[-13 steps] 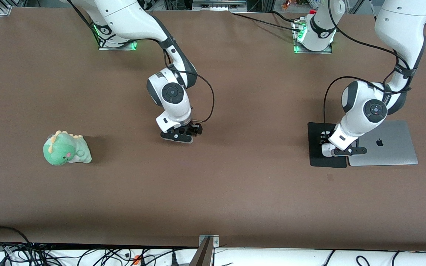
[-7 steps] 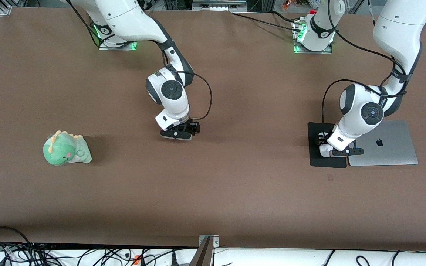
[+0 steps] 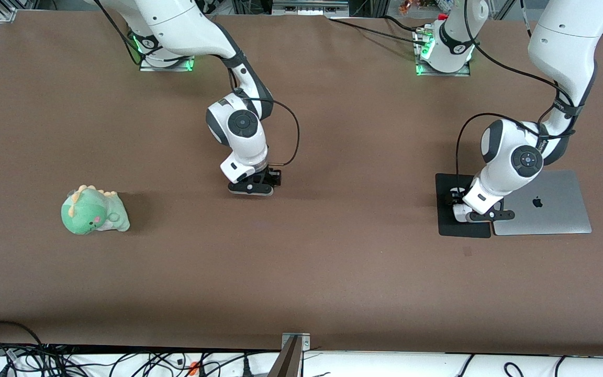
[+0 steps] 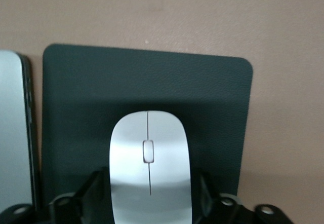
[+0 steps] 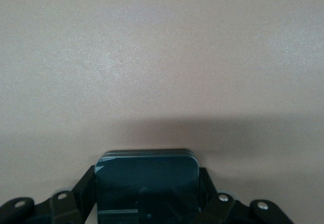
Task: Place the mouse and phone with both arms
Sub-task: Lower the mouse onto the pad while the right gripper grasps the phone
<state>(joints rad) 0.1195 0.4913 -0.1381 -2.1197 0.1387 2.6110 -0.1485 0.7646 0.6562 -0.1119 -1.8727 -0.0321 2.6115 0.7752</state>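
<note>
The white mouse [image 4: 149, 163] lies on the black mouse pad [image 4: 212, 97], beside the laptop. My left gripper [image 4: 150, 183] is down over it and open, its fingers [image 4: 96, 188] standing a little off each side of the mouse. In the front view this gripper [image 3: 461, 212] is low over the mouse pad [image 3: 448, 230]. The black phone [image 5: 147, 176] lies on the brown table near its middle. My right gripper [image 5: 147, 183] is shut on it, fingers against both of its sides. From the front, the right gripper [image 3: 252, 189] covers the phone.
A closed silver laptop [image 3: 553, 209] lies against the mouse pad toward the left arm's end. A green dinosaur plush [image 3: 93, 211] sits toward the right arm's end. Cables and a metal bracket [image 3: 293, 345] run along the table edge nearest the front camera.
The left gripper's fingers have come apart from the mouse on the pad. The right gripper has settled lower over the phone and shut on it.
</note>
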